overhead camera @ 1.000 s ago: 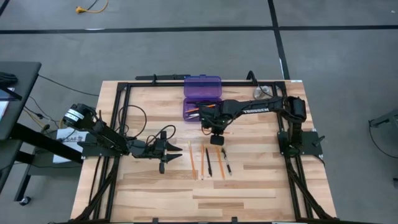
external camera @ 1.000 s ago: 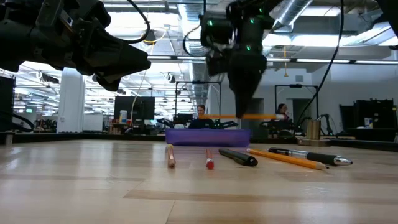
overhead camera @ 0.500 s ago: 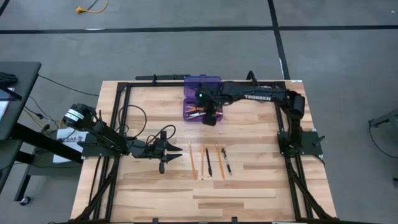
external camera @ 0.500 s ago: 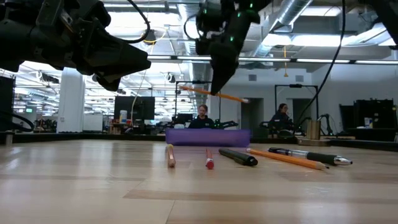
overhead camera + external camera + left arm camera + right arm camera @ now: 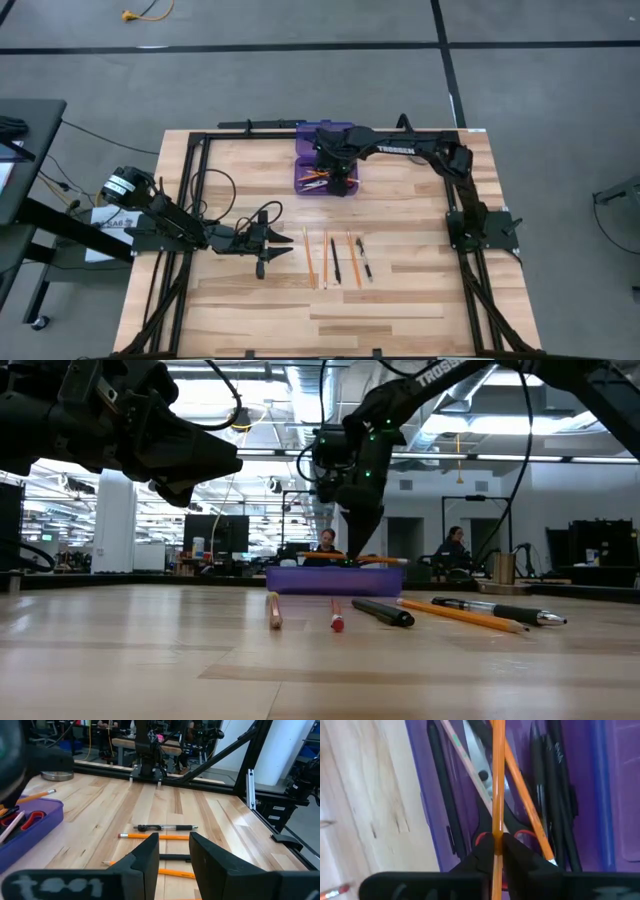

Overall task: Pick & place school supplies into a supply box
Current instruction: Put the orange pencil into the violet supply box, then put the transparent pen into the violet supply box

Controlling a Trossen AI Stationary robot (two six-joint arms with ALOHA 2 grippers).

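The supply box [image 5: 325, 160] is a purple case lying open at the table's far middle, with pens, pencils and red-handled scissors [image 5: 520, 836] in its tray. My right gripper [image 5: 335, 172] hangs over the tray, shut on an orange pencil [image 5: 496, 780]. Pencils and pens [image 5: 336, 258] lie side by side on the wood near the table's middle. My left gripper [image 5: 283, 243] waits open just left of that row, level above the table, with nothing between its fingers [image 5: 150, 852]. My right gripper pinches the orange pencil between its two fingers, about the middle of its length [image 5: 496, 822]. The fingers come from above, pointing steeply down, and lie across the pencil. The pencil lies about level at the box's rim [image 5: 385, 561]; whether it touches the contents I cannot tell.
A round silver disc [image 5: 425, 148] lies right of the box near the far edge. A black frame [image 5: 190, 190] runs around the table top. Bare wood lies between the row and the near edge [image 5: 330, 320].
My right gripper has carried the orange pencil from above the row toward the table's far edge, and now stands over the box's tray. The pencil tipped on the way and is level again, low at the box's rim. The row on the table has not moved.
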